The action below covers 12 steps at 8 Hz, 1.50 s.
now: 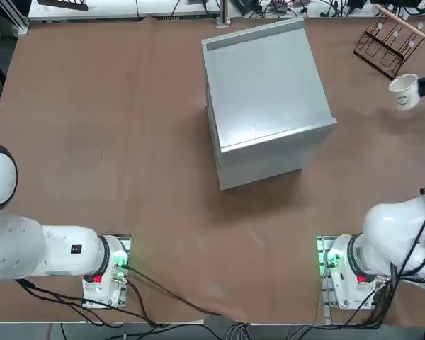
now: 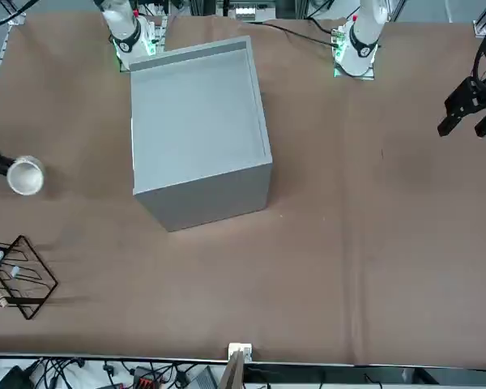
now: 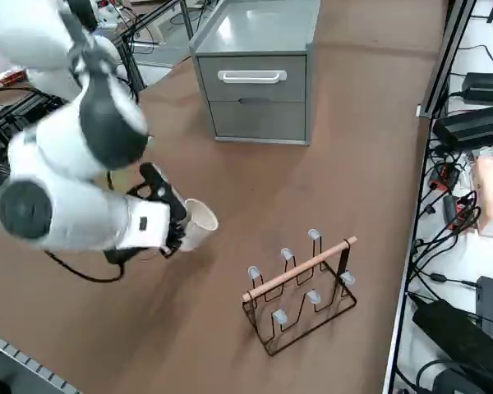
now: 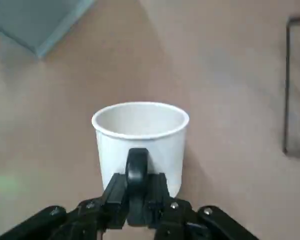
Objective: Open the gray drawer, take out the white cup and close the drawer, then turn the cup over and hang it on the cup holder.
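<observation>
- Jaws of the right gripper [image 4: 136, 200] are clenched on the white cup [image 4: 140, 140]; the wrist view shows the dark fingers [image 4: 136, 172] pinching the cup's near wall, its open round rim tipped toward the camera.
- White cup: held clear of the table, roughly upright, mouth tipped toward the cup holder [image 3: 300, 291] in the right side view. It hangs near the holder but apart from it, touching neither rod nor wires.
- Overhead, the cup [image 1: 404, 90] sits at the far right edge of the table [image 1: 113, 142], just on the robot's side of the holder [image 1: 391, 41] and well to the right of the cabinet.
- Cup holder: a dark thin-wire rack with a light wooden rod across its top, standing upright on the table at its far right corner; its pegs are bare.
- Gray drawer [image 3: 253, 78]: pushed in flush with the front of the gray cabinet [image 1: 265, 99], its pale bar handle facing the robot's right side. A second, lower drawer front [image 3: 257, 117] is likewise flush.
- Front view: the cup [image 2: 26, 176] appears at the left edge, the holder [image 2: 16, 279] nearer the camera, the cabinet [image 2: 198, 134] well apart toward the table's middle.
</observation>
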Motion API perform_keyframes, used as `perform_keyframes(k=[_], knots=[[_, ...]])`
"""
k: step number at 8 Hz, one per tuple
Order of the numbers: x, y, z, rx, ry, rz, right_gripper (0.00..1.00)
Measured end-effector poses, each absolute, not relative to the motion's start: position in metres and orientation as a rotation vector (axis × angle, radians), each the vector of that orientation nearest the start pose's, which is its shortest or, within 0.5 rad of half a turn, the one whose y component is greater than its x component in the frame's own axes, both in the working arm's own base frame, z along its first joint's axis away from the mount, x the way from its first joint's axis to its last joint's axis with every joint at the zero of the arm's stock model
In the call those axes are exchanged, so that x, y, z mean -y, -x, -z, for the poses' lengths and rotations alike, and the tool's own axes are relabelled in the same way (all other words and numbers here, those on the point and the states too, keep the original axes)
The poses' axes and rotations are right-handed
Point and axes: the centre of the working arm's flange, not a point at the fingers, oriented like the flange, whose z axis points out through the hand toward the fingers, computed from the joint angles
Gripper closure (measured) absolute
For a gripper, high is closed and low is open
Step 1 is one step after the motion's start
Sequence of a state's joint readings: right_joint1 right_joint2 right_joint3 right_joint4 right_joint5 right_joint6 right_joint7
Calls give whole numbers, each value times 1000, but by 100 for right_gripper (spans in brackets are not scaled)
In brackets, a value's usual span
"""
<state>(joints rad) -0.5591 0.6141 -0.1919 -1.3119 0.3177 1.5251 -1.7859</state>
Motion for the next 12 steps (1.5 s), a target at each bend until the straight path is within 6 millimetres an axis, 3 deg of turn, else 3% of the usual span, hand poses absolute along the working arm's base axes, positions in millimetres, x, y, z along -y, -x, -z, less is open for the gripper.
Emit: perform_keyframes(k=[2,6,7,8,9,11,12], knots=[[380,-575,-401,1459,2530,-254,81],[244,-653,-427,1748,2698,-981,81],[204,-670,-424,1812,2748,-1154,81],[165,-686,-410,1887,2776,-1316,81],[137,-698,-391,1957,2788,-1440,81],[103,-716,-363,2127,2759,-1679,81],[86,-721,-361,2199,2736,-1819,81]])
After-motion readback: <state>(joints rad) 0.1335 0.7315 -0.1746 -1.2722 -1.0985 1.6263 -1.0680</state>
